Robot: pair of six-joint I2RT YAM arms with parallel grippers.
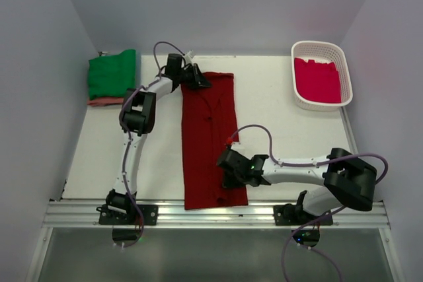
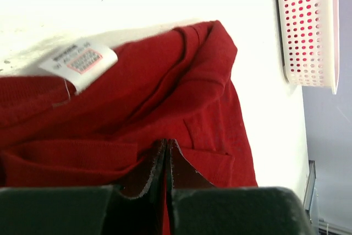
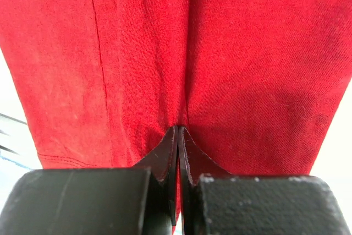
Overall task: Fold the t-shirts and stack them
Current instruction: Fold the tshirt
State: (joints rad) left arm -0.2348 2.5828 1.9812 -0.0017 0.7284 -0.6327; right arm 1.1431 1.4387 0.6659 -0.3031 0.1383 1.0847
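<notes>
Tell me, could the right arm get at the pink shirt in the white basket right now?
Probably not yet: its end effector is shut on the dark red shirt. Once released, the way to the pink shirt in the basket looks free.

The white table [image 1: 277, 110] bears a dark red t-shirt [image 1: 208, 143], folded shirts [image 1: 112, 74] and a basket [image 1: 318, 45].

A long, plain dark red cloth t-shirt [image 1: 208, 137] runs down the centre of the white surface [image 1: 277, 117]. Its small white label [image 2: 80, 61] carries pinkish-red print. At the upper left, a folded green cloth shirt [image 1: 112, 74] tops a salmon-pink cloth shirt [image 1: 104, 102]. At the upper right, a white plastic basket [image 1: 301, 54], patterned with rows of small holes, shows a crimson-pink cloth shirt [image 1: 317, 80]. The left tool [image 2: 166, 152] and right tool [image 3: 179, 136] are black.
</notes>
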